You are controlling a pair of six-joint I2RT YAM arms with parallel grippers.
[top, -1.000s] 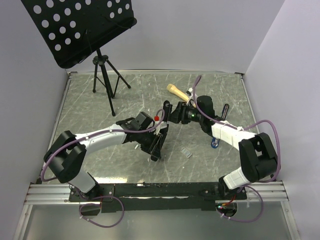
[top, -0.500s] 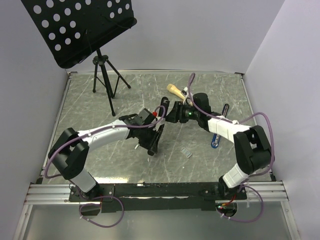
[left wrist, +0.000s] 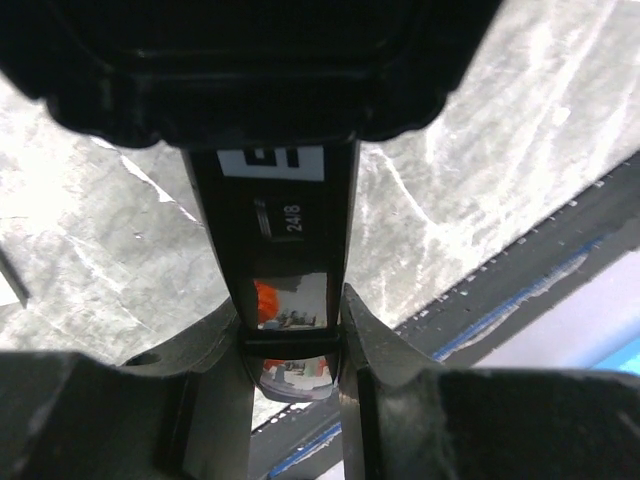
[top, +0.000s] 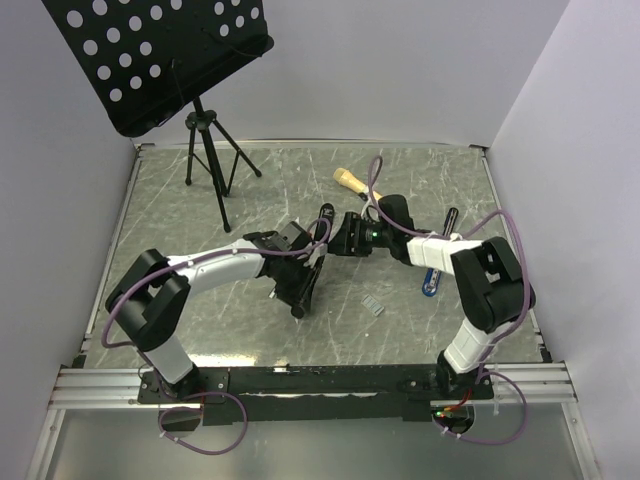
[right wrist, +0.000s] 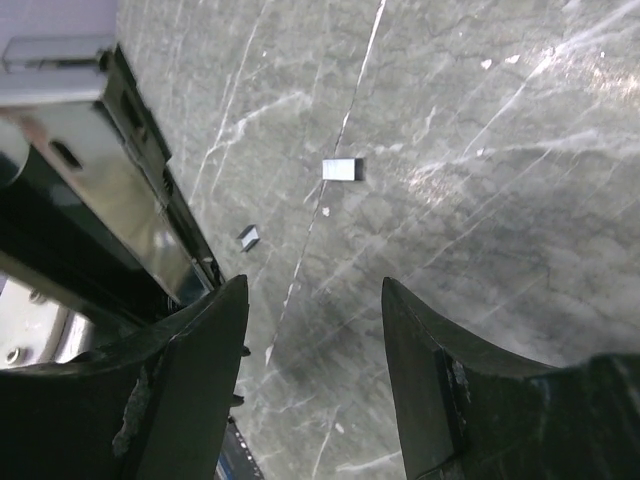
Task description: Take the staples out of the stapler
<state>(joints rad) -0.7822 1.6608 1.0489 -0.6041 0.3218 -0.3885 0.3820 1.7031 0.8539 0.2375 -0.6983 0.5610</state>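
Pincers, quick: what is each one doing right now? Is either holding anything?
Left pincer: closed on the stapler.
Right pincer: open, with nothing between its fingers.

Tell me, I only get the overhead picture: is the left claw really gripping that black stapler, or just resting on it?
Observer: Gripping. The left wrist view shows the left gripper with its fingers pressed against both sides of the stapler.
Operator: Is the right claw holding anything?
Observer: No. Its own camera shows the right gripper open, with only bare table between the fingers.
Operator: I see one pale strip on the table. Just that one?
Observer: The right wrist view shows the staples and also a smaller silvery piece lying apart from them, nearer the stapler.
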